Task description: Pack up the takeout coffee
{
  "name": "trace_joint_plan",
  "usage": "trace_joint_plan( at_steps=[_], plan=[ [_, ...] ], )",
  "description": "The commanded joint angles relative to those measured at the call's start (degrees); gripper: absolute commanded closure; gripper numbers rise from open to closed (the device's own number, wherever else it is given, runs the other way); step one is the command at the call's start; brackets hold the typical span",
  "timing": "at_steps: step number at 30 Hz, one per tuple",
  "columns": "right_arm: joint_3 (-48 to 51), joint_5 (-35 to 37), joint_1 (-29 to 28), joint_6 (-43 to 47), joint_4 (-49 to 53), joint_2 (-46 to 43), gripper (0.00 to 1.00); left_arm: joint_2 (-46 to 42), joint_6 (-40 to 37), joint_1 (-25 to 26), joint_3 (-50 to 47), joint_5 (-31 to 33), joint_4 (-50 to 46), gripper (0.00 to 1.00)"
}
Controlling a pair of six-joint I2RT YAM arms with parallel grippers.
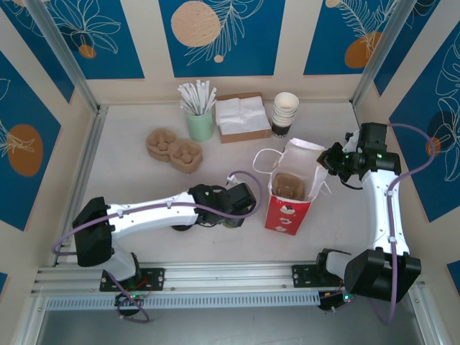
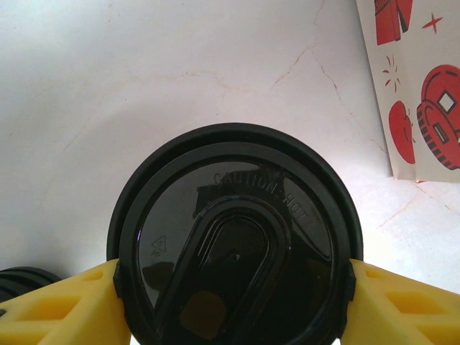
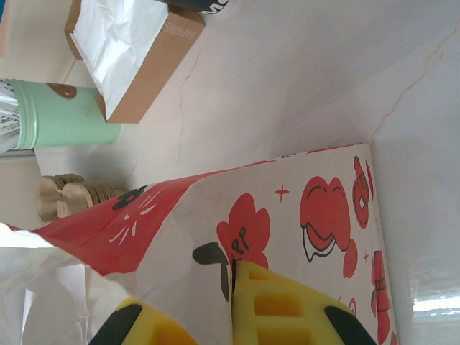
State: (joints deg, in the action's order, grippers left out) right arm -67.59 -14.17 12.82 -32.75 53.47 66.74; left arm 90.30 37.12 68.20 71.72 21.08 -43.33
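The takeout coffee's round black lid [image 2: 233, 244] takes up the lower middle of the left wrist view, and the yellow fingers [image 2: 65, 309] press on both sides of it. My left gripper [image 1: 231, 203] is shut on the cup, low over the table just left of the red-and-white paper bag [image 1: 290, 194]. The cup's sides are hidden. The bag stands open with a brown pulp carrier [image 1: 290, 185] inside. My right gripper [image 1: 334, 162] is shut on the bag's right rim. In the right wrist view the bag wall [image 3: 287, 208] is pinched between the yellow pads [image 3: 287, 309].
At the back stand a mint cup of straws [image 1: 200, 123], a napkin box [image 1: 243, 116] and stacked lidless cups [image 1: 285, 113]. Pulp carriers [image 1: 175, 148] lie back left. A loose black lid [image 2: 21, 284] sits by the left finger. Walls close in the table on three sides.
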Motion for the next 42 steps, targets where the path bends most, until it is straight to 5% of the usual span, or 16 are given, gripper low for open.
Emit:
trace_joint_plan(
  at_steps=[1, 21, 29, 42],
  plan=[
    [0.2, -4.3, 0.0, -2.4, -1.4, -2.4, 1.00, -2.1, -2.1, -0.6, 4.2, 1.5, -4.0, 0.34],
    [5.5, 2.5, -7.2, -21.1, -9.0, -9.1, 0.98, -6.1, -13.0, -1.2, 40.6, 11.0, -25.6, 0.33],
    [6.7, 11.3, -16.4, -27.2, -11.9, -9.7, 0.98, -4.4, -15.9, -1.1, 51.6, 6.2, -25.4, 0.33],
    [5.8, 24.1, -31.2, -35.7, -15.2, -6.9, 1.00, 1.3, -16.8, -1.1, 53.0, -1.1, -20.6, 0.33]
  ],
)
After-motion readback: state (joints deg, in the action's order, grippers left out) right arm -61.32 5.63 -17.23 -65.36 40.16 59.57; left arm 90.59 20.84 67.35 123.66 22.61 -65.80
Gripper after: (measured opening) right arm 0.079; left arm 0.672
